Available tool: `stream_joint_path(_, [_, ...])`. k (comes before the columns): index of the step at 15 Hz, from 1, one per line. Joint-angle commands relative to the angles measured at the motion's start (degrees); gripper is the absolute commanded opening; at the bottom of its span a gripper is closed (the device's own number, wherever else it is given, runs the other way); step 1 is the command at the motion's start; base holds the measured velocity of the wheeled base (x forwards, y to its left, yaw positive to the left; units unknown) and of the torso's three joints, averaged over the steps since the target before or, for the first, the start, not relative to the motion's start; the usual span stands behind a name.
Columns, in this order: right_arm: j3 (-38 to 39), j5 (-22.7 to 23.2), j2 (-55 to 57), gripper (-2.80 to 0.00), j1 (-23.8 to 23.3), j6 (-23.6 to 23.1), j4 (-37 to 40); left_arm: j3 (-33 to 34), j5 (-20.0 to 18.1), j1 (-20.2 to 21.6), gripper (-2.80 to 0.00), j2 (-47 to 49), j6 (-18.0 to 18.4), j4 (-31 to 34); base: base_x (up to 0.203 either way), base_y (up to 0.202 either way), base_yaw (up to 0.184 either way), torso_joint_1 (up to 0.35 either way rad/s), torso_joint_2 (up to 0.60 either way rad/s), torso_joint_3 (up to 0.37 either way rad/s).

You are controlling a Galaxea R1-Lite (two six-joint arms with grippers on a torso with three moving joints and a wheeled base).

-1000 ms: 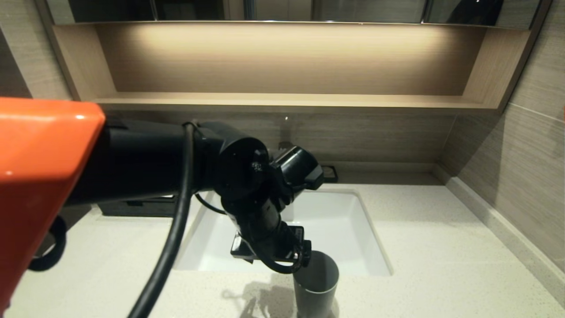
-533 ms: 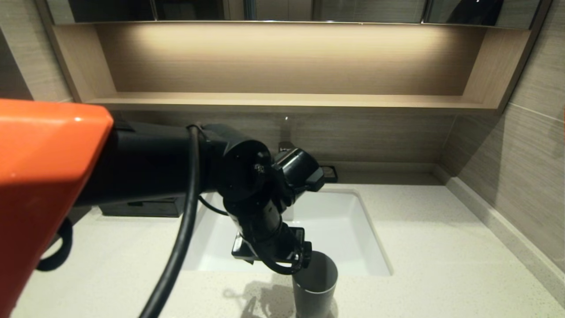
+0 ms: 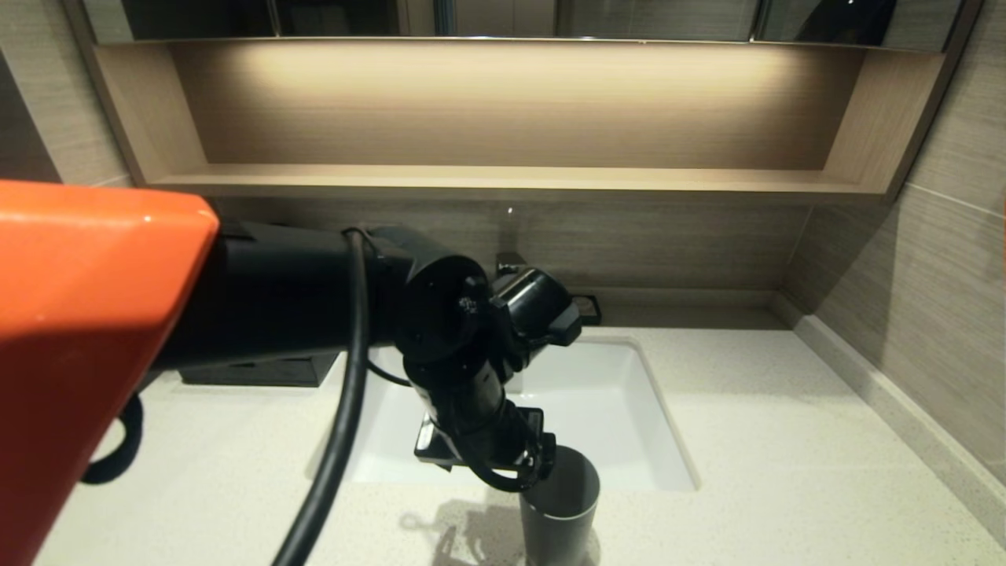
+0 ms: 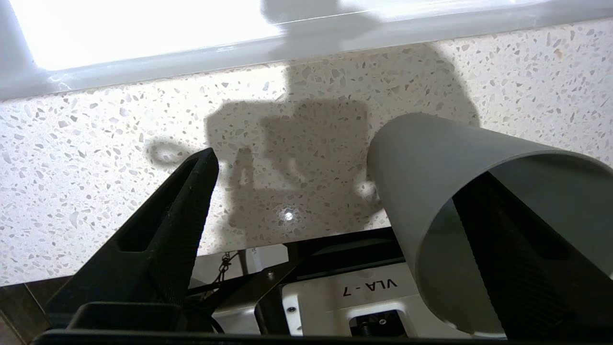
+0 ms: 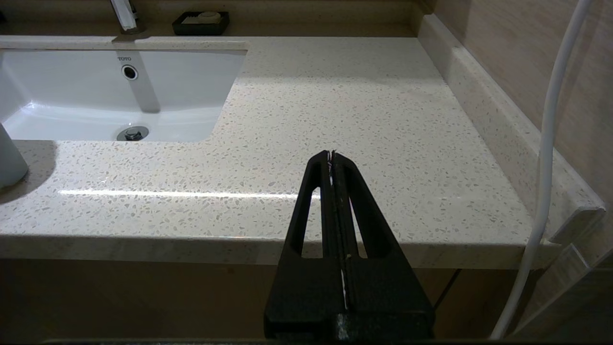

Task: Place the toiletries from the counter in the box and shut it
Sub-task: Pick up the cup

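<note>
Grey cup (image 4: 479,201) sits at the table's (image 3: 770,440) near edge with one finger of the spread left tool (image 4: 345,206) inside it, nearly still over the last second. Right tool (image 5: 331,160), clenched empty, waits before the table. Box (image 3: 251,369) lies far left; soap sits behind the basin.

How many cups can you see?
1. The grey cup stands on the counter in front of the basin, one finger of the open left gripper inside it. The left arm might hide others. The right gripper waits shut.
</note>
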Motion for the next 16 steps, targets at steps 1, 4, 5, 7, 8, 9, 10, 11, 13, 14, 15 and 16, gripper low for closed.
stream_joint_path(1, [0.0,0.01,-0.04,-2.8,0.01,-0.01,-0.02,-0.02,0.17,0.04,0.0,0.15,-0.23,0.27,0.0,0.0,0.0,0.0,0.0,0.0])
stream_joint_path(4, [0.0,0.01,0.0,-2.8,0.01,-0.01,-0.02,0.06,0.86,0.04,0.0,0.42,-0.23,0.27,0.0,0.0,0.0,0.0,0.0,0.0])
stream_joint_path(5, [0.05,0.01,0.0,-2.8,0.01,-0.01,-0.02,0.03,0.87,0.04,0.0,0.47,-0.28,0.27,0.0,0.0,0.0,0.0,0.0,0.0])
stream_joint_path(7, [0.09,0.01,-0.03,-2.8,0.01,-0.01,-0.02,-0.02,1.2,0.04,0.0,0.59,-0.32,0.35,0.0,0.0,0.0,0.0,0.0,0.0])
stream_joint_path(8, [0.09,0.01,0.0,-2.8,0.01,-0.01,-0.02,0.07,1.6,0.04,0.0,0.69,-0.32,0.35,0.0,0.0,0.0,0.0,0.0,0.0])
stream_joint_path(9, [0.09,0.01,0.0,-2.8,0.01,-0.01,-0.02,0.05,1.67,0.04,0.0,0.77,-0.32,0.35,0.0,0.0,0.0,0.0,0.0,0.0])
stream_joint_path(10, [0.0,0.01,-0.09,-2.8,0.01,-0.01,-0.02,0.07,1.67,0.04,0.0,0.77,-0.32,0.35,0.0,0.0,0.0,0.0,0.0,0.0])
stream_joint_path(11, [0.03,0.01,-0.03,-2.8,0.01,-0.01,-0.02,0.0,1.67,0.04,0.0,0.86,-0.32,0.35,0.0,0.0,0.0,0.0,0.0,0.0])
stream_joint_path(13, [0.02,0.01,-0.08,-2.8,0.01,-0.01,-0.02,-0.02,1.67,0.04,0.0,0.86,-0.32,0.71,0.0,0.0,0.0,0.0,0.0,0.0])
stream_joint_path(14, [0.0,0.01,0.0,-2.8,0.01,-0.01,-0.02,-0.04,1.75,0.04,0.0,0.86,-0.32,0.78,0.0,0.0,0.0,0.0,0.0,0.0])
stream_joint_path(15, [0.09,0.01,-0.05,-2.8,0.01,-0.01,-0.02,-0.31,1.7,0.04,0.0,0.86,-0.32,1.02,0.0,0.0,0.0,0.0,0.0,0.0])
stream_joint_path(16, [0.09,0.01,0.0,-2.8,0.01,-0.01,-0.02,-0.49,1.7,0.04,0.0,1.08,-0.32,1.56,0.0,0.0,0.0,0.0,0.0,0.0])
